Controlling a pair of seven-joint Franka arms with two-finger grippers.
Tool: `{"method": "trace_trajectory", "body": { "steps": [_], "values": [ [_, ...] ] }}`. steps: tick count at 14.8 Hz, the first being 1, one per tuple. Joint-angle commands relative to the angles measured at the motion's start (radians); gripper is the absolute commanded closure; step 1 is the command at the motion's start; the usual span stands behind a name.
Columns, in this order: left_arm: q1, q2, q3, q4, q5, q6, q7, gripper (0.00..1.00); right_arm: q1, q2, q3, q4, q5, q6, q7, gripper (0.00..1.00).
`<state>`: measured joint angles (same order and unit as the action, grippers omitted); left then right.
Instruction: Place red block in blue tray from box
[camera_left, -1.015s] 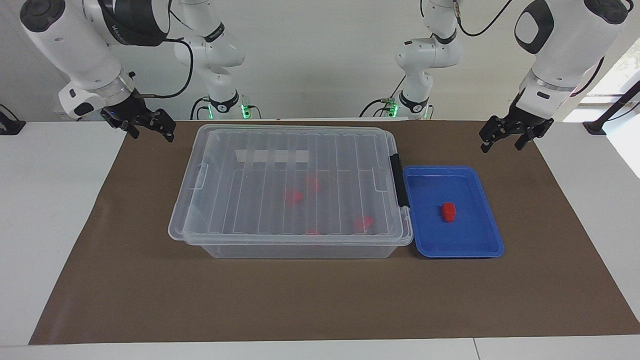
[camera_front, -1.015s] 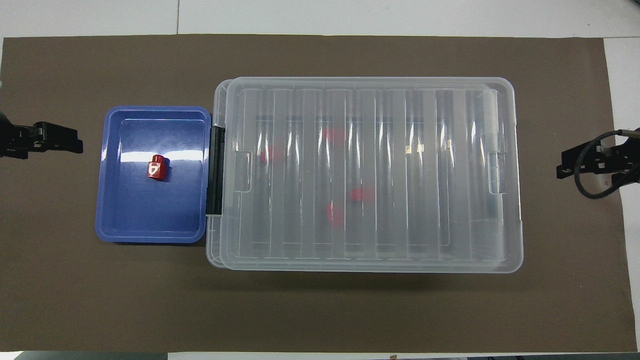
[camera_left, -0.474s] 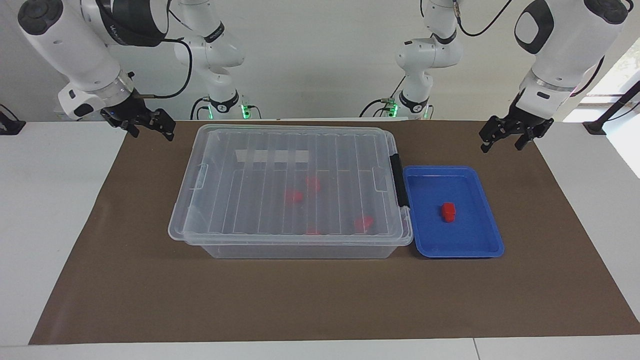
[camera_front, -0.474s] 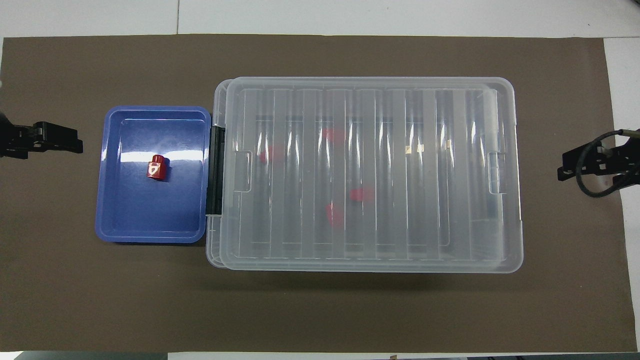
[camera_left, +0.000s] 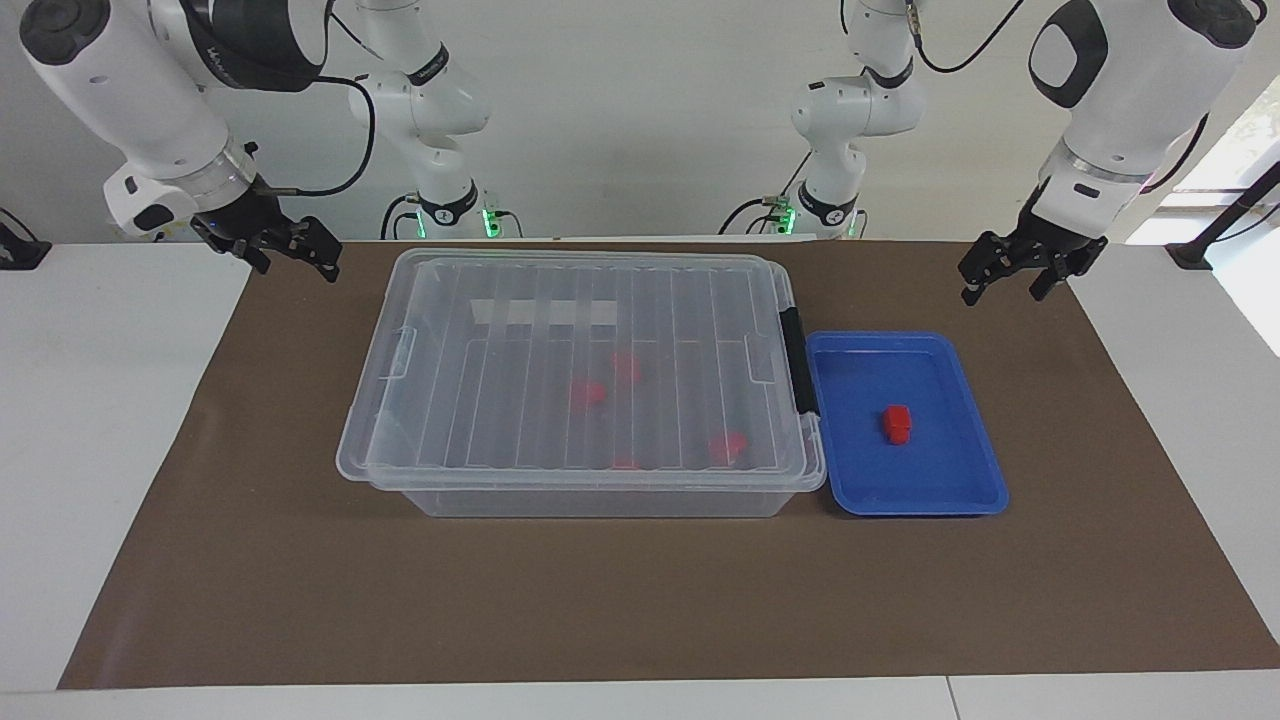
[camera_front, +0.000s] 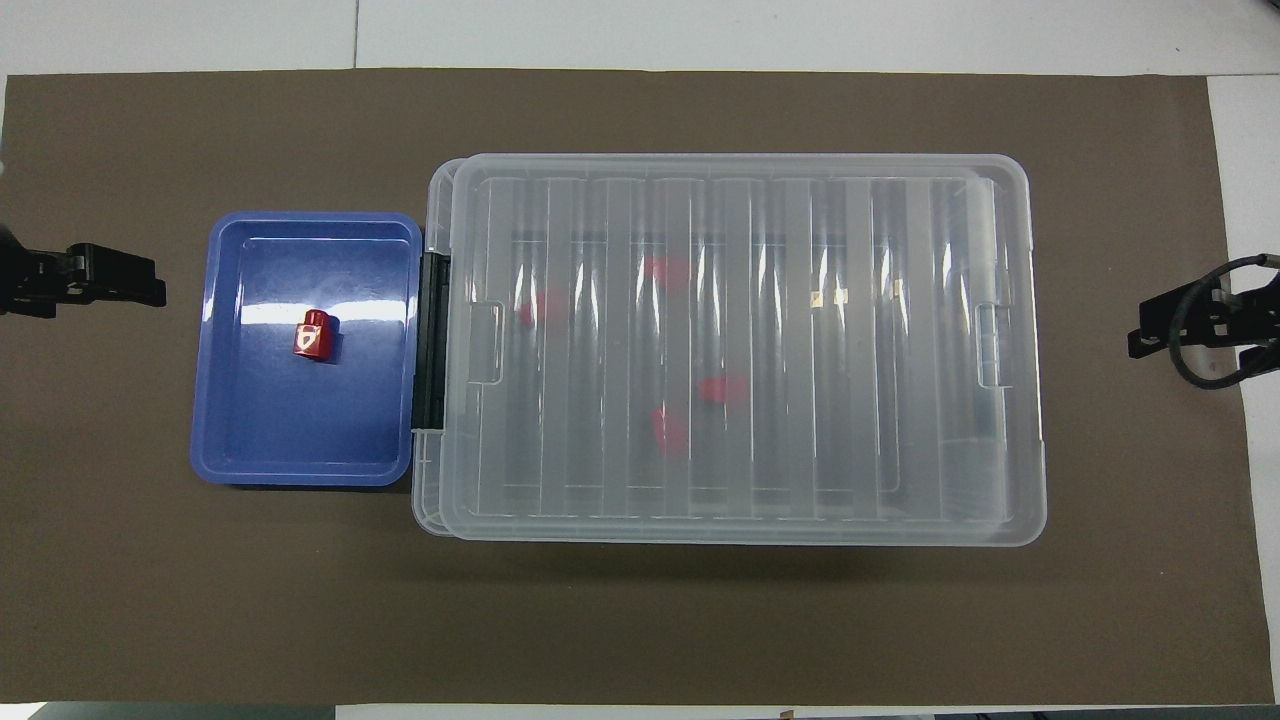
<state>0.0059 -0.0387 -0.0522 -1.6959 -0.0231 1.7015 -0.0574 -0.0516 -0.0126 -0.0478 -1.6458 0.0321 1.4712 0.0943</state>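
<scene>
- Both grippers empty, jaws wide: left gripper (camera_left: 1012, 274) over mat (camera_left: 640, 600) at tray's (camera_left: 985, 470) 1 o'clock, right gripper (camera_left: 290, 252) at box's (camera_left: 590, 495) 10 o'clock.
- Block (camera_left: 897, 423) lies in tray; tray touches lidded box.

Box (camera_left: 590, 380): clear ribbed plastic. Blue tray (camera_left: 960, 480): glossy plastic. Brown mat (camera_left: 640, 600): matt.

Bright, even, diffuse. Overexposed daylight at 3 o'clock in the facing view. White glare streaks along the ribbed lid (camera_front: 740, 340), blurring the red pieces beneath to pink smears. Pale sheen across the blue tray (camera_front: 300, 460) floor. Soft, short shadow under the box (camera_left: 590, 500) at 6 o'clock. Sharp throughout, barely any edge distortion.
</scene>
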Motion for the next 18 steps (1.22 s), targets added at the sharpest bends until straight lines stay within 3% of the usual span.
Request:
{"method": "trace_trajectory", "body": {
  "steps": [1, 7, 18],
  "values": [
    [0.011, -0.026, -0.008, -0.024, 0.005, -0.003, 0.007, 0.0, -0.019, 0.014, 0.023, 0.027, 0.0, -0.008, -0.005, 0.0],
    [0.011, -0.026, -0.008, -0.024, 0.005, -0.003, 0.007, 0.0, -0.021, 0.008, 0.022, 0.026, -0.001, 0.032, -0.105, 0.0],
    [0.011, -0.026, -0.008, -0.024, 0.005, -0.003, 0.007, 0.0, -0.022, 0.01, 0.039, 0.026, -0.061, 0.084, -0.059, 0.0]
  ]
}}
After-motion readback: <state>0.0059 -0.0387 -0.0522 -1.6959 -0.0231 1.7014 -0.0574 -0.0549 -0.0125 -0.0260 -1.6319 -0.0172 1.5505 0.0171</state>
